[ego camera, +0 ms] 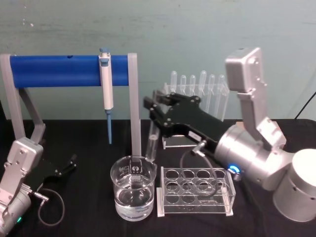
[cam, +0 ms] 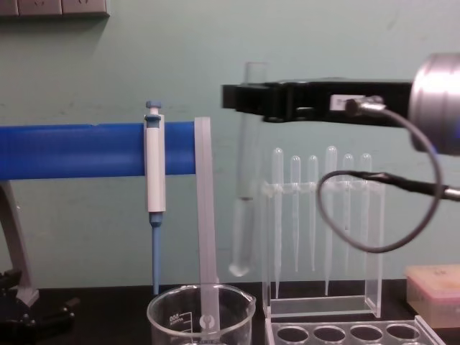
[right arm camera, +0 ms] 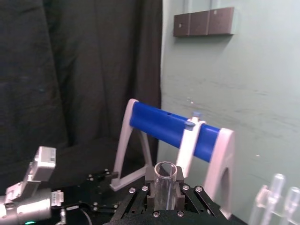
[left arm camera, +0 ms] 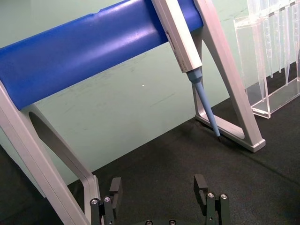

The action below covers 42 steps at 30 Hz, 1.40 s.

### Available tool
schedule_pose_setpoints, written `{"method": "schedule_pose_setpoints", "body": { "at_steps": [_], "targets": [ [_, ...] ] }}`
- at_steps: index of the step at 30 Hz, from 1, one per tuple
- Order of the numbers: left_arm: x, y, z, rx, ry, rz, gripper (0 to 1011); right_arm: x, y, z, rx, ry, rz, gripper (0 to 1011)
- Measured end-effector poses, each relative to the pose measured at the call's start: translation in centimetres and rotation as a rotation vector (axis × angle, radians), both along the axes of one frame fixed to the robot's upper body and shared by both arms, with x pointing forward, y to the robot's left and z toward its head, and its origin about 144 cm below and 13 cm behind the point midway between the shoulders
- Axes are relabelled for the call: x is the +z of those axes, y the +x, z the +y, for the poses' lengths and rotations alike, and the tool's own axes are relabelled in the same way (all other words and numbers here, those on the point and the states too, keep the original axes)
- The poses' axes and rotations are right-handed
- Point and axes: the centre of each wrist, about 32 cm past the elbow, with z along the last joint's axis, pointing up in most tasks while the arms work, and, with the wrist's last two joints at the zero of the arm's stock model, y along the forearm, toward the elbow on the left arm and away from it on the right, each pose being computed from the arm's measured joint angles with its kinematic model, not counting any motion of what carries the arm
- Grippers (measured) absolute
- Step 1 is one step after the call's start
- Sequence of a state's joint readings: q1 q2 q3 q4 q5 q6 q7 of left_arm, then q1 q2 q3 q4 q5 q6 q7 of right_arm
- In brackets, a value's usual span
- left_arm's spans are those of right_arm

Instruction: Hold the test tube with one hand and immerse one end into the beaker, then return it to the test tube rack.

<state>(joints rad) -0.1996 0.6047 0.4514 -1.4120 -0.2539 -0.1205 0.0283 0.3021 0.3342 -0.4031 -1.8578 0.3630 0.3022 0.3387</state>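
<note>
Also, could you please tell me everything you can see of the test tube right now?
The test tube is a clear glass tube with an open rim and a rounded bottom, and it holds clear liquid in its lower part. The right gripper is shut on it a little below the rim; nothing else touches it. It hangs nearly upright, slightly tilted, rounded end down. That end is in the air just above the right side of the rim of the beaker, not in its liquid.

The slim clear glass test tube (cam: 243, 215) and wide clear glass beaker (ego camera: 133, 190) shine smooth. The flat black right gripper (cam: 248, 95) looks matt, its silver cylindrical wrist (ego camera: 247, 153) satin metal, the black tabletop (ego camera: 89, 148) dull.
</note>
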Motion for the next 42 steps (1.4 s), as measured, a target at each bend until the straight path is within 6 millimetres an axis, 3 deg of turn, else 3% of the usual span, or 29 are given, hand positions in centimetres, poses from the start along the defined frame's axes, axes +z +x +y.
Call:
{"method": "schedule_pose_setpoints", "body": {
  "at_steps": [5, 17, 32, 42],
  "targets": [
    [0.0, 0.0, 0.0, 0.000, 0.000, 0.000, 1000, -0.5, 0.4, 1.1, 0.025, -0.001, 0.020, 225],
    [0.0, 0.0, 0.0, 0.000, 0.000, 0.000, 1000, -3.9, 1.9, 3.3, 0.044, -0.037, 0.060, 225],
    [0.0, 0.0, 0.0, 0.000, 0.000, 0.000, 1000, -8.2, 2.2, 3.8, 0.044, -0.089, 0.094, 225],
    [0.0, 0.0, 0.0, 0.000, 0.000, 0.000, 1000, -8.7, 2.1, 3.7, 0.037, -0.071, 0.107, 224]
  ]
}}
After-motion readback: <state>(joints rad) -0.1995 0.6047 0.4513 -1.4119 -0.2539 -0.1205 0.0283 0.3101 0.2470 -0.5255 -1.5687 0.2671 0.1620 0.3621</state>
